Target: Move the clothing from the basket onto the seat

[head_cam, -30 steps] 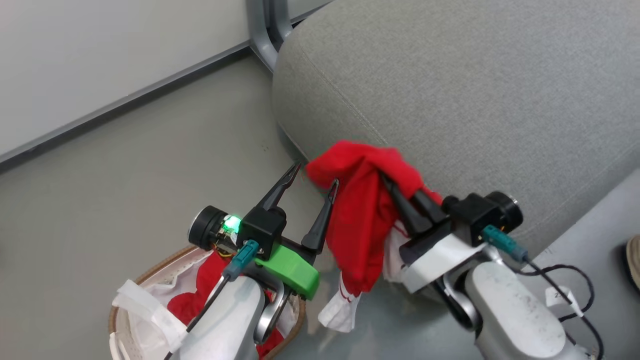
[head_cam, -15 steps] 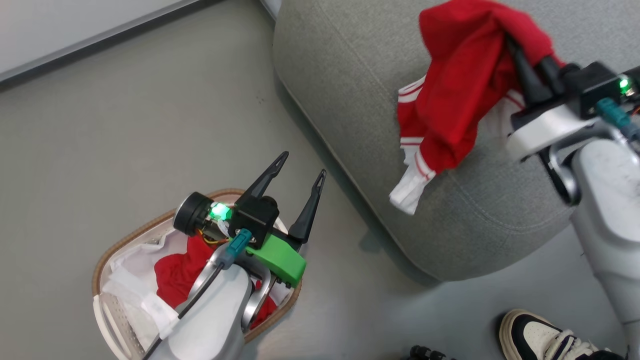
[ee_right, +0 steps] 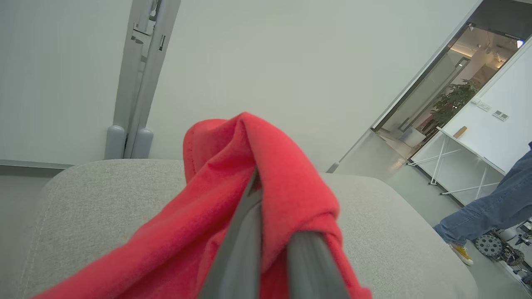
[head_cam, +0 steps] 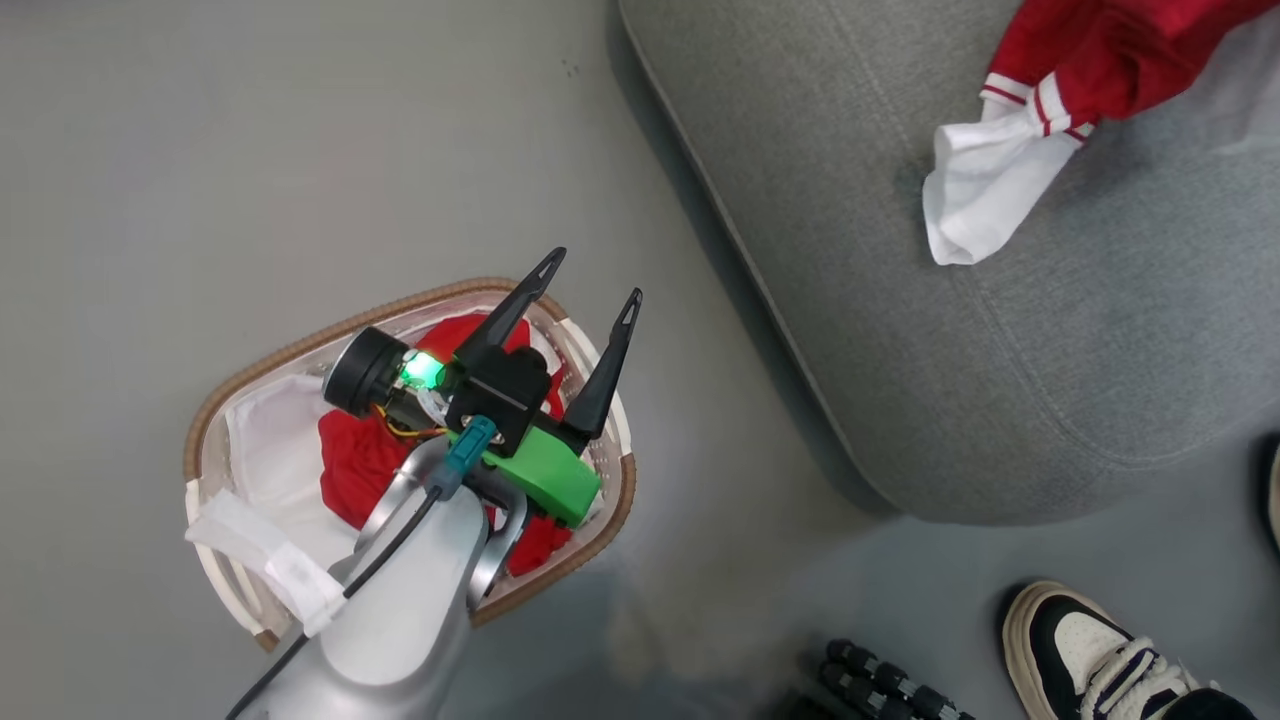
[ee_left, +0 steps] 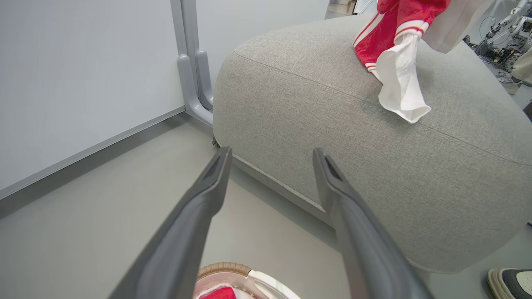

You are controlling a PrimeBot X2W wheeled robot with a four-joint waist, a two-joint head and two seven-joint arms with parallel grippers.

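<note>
Right wrist view: claw [ee_right: 272, 224] pinches soft red clothing [ee_right: 257, 141] over woven grey seat [ee_right: 104, 195].

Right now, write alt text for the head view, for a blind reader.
The left gripper, open, hovers above a basket holding red clothes. At upper right, a red-and-white garment is over the grey seat; a shoe shows at lower right.

Floor [head_cam: 250, 150]: grey, smooth. It bears the basket [head_cam: 300, 343] at near left, the seat [head_cam: 1000, 380] at far right, and one shoe [head_cam: 1090, 650] at near right.
</note>
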